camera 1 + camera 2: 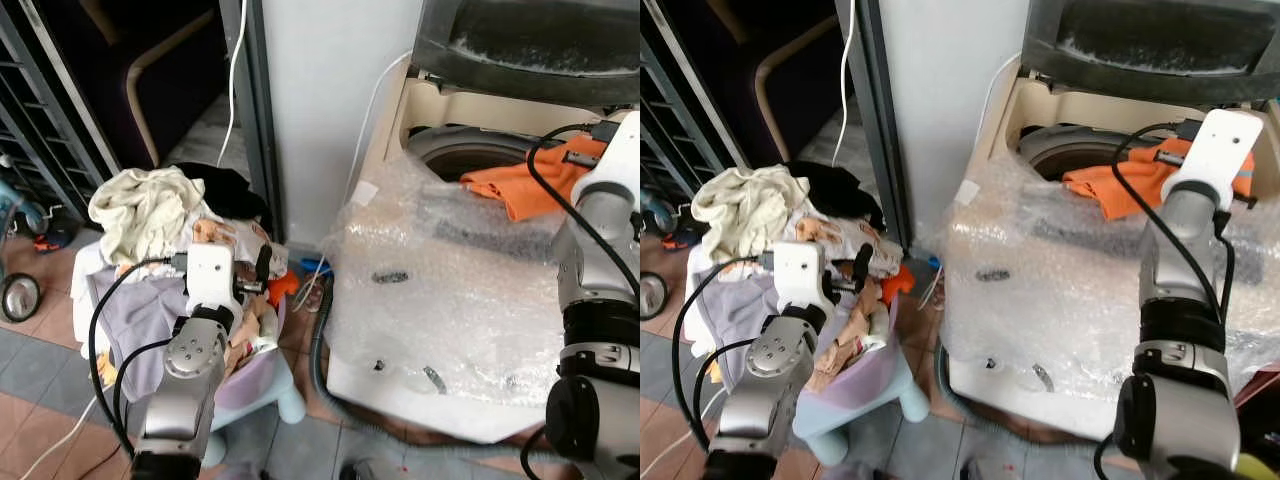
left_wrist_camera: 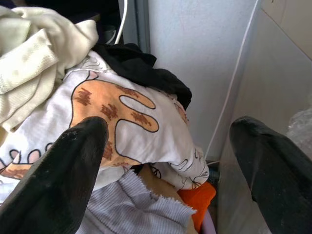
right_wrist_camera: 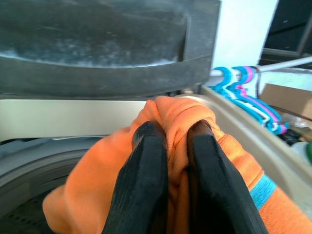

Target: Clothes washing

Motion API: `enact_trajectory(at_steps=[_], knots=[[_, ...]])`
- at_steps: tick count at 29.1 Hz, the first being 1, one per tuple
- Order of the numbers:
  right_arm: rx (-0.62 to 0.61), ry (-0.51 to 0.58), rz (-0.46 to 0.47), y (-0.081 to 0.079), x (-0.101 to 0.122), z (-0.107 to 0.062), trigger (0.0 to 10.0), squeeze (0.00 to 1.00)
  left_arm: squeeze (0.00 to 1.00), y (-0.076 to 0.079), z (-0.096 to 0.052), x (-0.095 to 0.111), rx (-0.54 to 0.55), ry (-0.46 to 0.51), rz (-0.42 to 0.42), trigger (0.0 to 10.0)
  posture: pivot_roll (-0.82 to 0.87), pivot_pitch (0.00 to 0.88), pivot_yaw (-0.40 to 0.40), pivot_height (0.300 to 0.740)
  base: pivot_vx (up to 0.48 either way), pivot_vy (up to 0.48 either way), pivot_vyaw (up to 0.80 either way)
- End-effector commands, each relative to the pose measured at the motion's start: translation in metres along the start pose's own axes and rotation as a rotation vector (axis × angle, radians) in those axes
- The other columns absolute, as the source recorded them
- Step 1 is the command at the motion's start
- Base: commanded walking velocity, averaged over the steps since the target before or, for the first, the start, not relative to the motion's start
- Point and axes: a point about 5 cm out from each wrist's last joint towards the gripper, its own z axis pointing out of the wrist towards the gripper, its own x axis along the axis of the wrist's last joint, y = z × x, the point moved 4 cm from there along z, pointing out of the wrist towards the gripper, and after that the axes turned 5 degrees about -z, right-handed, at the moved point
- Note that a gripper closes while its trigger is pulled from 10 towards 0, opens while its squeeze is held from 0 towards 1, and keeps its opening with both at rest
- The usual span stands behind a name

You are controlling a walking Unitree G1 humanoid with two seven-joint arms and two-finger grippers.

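Clear bubble wrap (image 1: 450,290) drapes over the near top and front of the appliance on the right. A ribbed grey hose (image 1: 322,360) runs down beside it to the floor, which is laid with brown and grey tiles (image 1: 40,330). A white cable (image 1: 236,70) hangs down the dark grey door frame (image 1: 252,100) at far centre. Blue and pink plastic hangers (image 3: 248,95) are bunched at far right. A dark metal rack (image 1: 35,130) stands at far left, with a small wheel (image 1: 18,297) near its base.

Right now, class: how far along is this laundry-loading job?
Done: the washer lid is up. In hand: the right gripper pinches an orange garment over the drum. Left: the basket pile beneath the open left gripper remains unloaded.
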Motion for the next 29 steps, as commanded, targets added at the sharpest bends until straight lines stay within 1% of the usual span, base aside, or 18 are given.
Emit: enact_trajectory(at_steps=[1,2,4,5,10,13,14,16,20,22,23,24,26,27,28,29], knots=[[0.069,0.073,0.038,-0.014,0.015,-0.005,10.0,1.0,0.0,-0.005,-0.001,0.0,0.016,-0.007,0.007,10.0,-0.04,0.0,0.027,0.74,0.0,0.0,0.0],[0.101,0.095,0.039,-0.021,0.019,-0.008,10.0,1.0,0.0,-0.005,-0.001,-0.001,0.016,-0.009,0.009,10.0,-0.04,0.0,0.03,0.74,0.0,0.0,0.0],[0.132,0.103,0.047,-0.028,0.02,-0.013,10.0,1.0,0.0,-0.004,-0.001,-0.001,0.014,-0.012,0.01,10.0,-0.04,0.0,0.032,0.74,0.0,0.0,0.0],[0.152,0.104,0.065,-0.032,0.019,-0.016,10.0,1.0,0.0,-0.003,-0.001,-0.001,0.011,-0.013,0.01,10.0,-0.04,0.0,0.033,0.74,0.0,0.0,0.0],[0.184,0.106,0.086,-0.034,0.019,-0.017,10.0,1.0,0.0,-0.003,0.001,-0.001,0.01,-0.015,0.011,10.0,-0.04,0.0,0.035,0.74,0.0,0.0,0.0],[0.209,0.124,0.085,-0.034,0.021,-0.019,10.0,1.0,0.0,-0.007,0.002,-0.001,0.031,-0.019,0.025,10.0,-0.04,0.0,0.04,0.74,0.0,0.0,0.0],[0.229,0.147,0.074,-0.035,0.024,-0.02,10.0,1.0,0.0,-0.01,0.003,-0.002,0.049,-0.025,0.038,10.0,-0.03,0.0,0.042,0.74,0.0,0.0,0.0],[0.237,0.168,0.063,-0.035,0.028,-0.021,10.0,1.0,0.0,-0.011,0.004,-0.001,0.054,-0.025,0.045,10.0,-0.03,0.0,0.044,0.74,0.0,0.0,0.0],[0.263,0.197,0.082,-0.037,0.034,-0.024,10.0,1.0,0.0,-0.008,0.004,0.0,0.051,-0.02,0.041,10.0,-0.03,0.0,0.036,0.74,0.0,0.0,0.0],[0.306,0.228,0.083,-0.043,0.043,-0.028,10.0,1.0,0.0,-0.008,0.004,-0.001,0.057,-0.021,0.036,10.0,-0.03,0.0,0.027,0.74,0.0,0.0,0.0],[0.306,0.228,0.083,-0.043,0.043,-0.028,10.0,1.0,0.0,-0.008,0.004,-0.001,0.057,-0.021,0.036,10.0,-0.03,0.0,0.027,0.74,0.0,0.0,0.0],[0.334,0.262,0.096,-0.046,0.054,-0.032,10.0,1.0,0.0,-0.009,0.003,0.002,0.075,-0.009,0.058,10.0,-0.02,0.0,0.024,0.74,0.0,0.0,0.0],[0.357,0.281,0.11,-0.048,0.061,-0.035,10.0,1.0,0.0,-0.01,0.003,0.003,0.085,0.003,0.077,10.0,-0.02,0.0,0.022,0.74,0.0,0.0,0.0],[0.386,0.291,0.12,-0.052,0.063,-0.041,10.0,1.0,0.0,-0.01,0.003,0.004,0.088,0.008,0.078,10.0,-0.02,0.0,0.022,0.74,0.0,0.0,0.0],[0.426,0.308,0.12,-0.057,0.066,-0.049,10.0,1.0,0.0,-0.01,0.002,0.005,0.095,0.009,0.077,10.0,-0.03,0.0,0.024,0.74,0.0,0.0,0.0],[0.491,0.347,0.105,-0.066,0.069,-0.063,10.0,1.0,0.0,-0.011,0.002,0.005,0.097,0.011,0.076,10.0,-0.03,0.0,0.025,0.74,0.0,0.0,0.0]])
